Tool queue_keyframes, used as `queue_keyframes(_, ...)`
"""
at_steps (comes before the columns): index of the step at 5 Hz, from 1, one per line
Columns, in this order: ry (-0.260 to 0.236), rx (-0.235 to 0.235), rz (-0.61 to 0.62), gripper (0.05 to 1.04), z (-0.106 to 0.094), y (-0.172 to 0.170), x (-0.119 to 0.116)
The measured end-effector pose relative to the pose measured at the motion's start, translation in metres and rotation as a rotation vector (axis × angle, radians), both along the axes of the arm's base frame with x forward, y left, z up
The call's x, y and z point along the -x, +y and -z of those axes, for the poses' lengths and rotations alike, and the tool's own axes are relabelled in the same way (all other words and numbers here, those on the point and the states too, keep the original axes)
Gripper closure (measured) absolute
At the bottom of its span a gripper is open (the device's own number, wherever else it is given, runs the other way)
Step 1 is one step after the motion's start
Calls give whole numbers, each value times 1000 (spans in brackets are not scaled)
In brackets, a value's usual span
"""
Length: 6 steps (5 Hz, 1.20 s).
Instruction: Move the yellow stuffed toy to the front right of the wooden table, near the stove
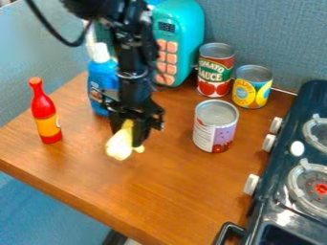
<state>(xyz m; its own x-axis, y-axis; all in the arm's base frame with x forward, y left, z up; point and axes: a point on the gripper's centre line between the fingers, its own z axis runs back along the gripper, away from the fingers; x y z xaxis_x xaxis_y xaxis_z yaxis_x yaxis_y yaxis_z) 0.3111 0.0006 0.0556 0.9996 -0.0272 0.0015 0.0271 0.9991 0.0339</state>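
The black gripper [132, 130] hangs down over the left-middle part of the wooden counter, shut on a pale yellow object [120, 144]. The object's lower end sticks out below the fingers, and its upper part is partly hidden between them. Whether it touches the counter I cannot tell. Just behind the gripper stands a blue bottle [101, 79] with a white top, partly covered by the arm. To the left, a red bottle [45, 112] with a yellow label stands upright. On the right is a can [215, 127] with a purple and white label.
A tomato sauce can [216, 70] and a yellow-labelled can [252, 87] stand at the back, beside a teal toy microwave [182, 40]. A dark toy stove [281, 186] with white knobs borders the right side. The wooden counter [159, 191] has its front edge at the lower left.
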Motion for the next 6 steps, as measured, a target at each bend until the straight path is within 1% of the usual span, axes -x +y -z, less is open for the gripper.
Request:
queue_keyframes(1,20,39,36,555,4,-24,-4)
queue_keyframes(2,42,65,94,555,7,-51,-2)
queue_keyframes(3,53,74,114,555,12,-61,4)
queue_keyframes(4,61,72,126,555,21,-66,6)
queue_keyframes(5,82,55,133,555,34,-69,7)
queue_keyframes(6,85,48,119,556,40,-68,6)
